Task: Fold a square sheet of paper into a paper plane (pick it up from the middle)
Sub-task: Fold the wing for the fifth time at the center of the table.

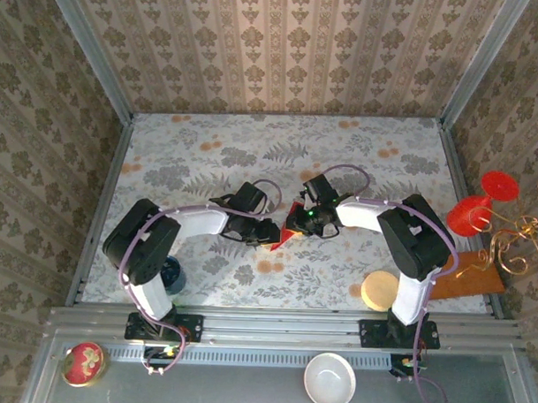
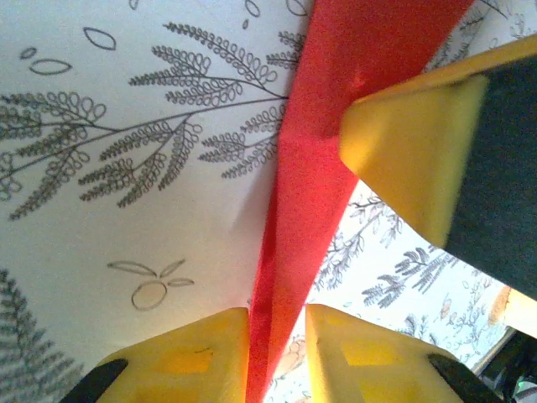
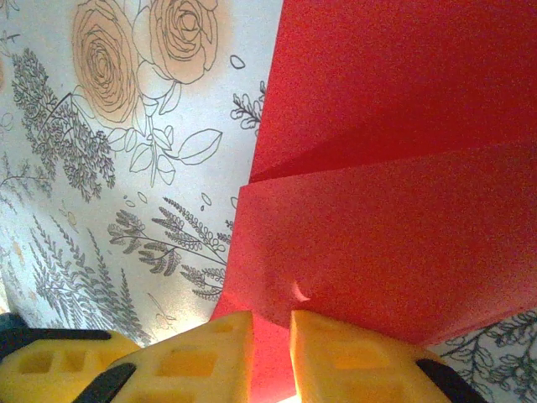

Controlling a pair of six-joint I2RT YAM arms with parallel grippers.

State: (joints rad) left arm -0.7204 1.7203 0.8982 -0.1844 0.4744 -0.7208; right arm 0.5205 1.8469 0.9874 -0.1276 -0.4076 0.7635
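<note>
Yellow-padded left tool (image 2: 275, 326) and right tool (image 3: 270, 326) are part open at the red paper (image 3: 377, 218); white bowl (image 1: 332, 381) well apart.

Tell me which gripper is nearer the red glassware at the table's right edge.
Right. The right gripper, mid-table, is part open at the red paper, with the red glassware off to its right. The left gripper is part open around the same paper just beyond, on the side away from the glassware.
</note>
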